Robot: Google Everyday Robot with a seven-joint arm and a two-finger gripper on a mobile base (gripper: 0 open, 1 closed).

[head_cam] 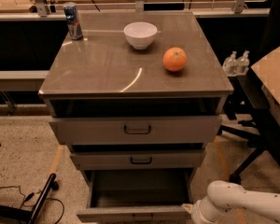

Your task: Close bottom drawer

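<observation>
Bottom drawer (130,214) open frontward, pincer (192,212) at right corner

My white arm (252,202) reaches in from the lower right, its forearm lying nearly level and pointing left. It bends downward at the wrist (206,211), and my gripper (190,212) sits at the bottom edge, mostly cut off.

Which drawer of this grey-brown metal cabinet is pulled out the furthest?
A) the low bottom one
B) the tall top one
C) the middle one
A: the grey-brown metal bottom drawer juts out well past the two above, with its inside open to view. The white arm's gripper is beside its front corner at the picture's lower edge.
</observation>
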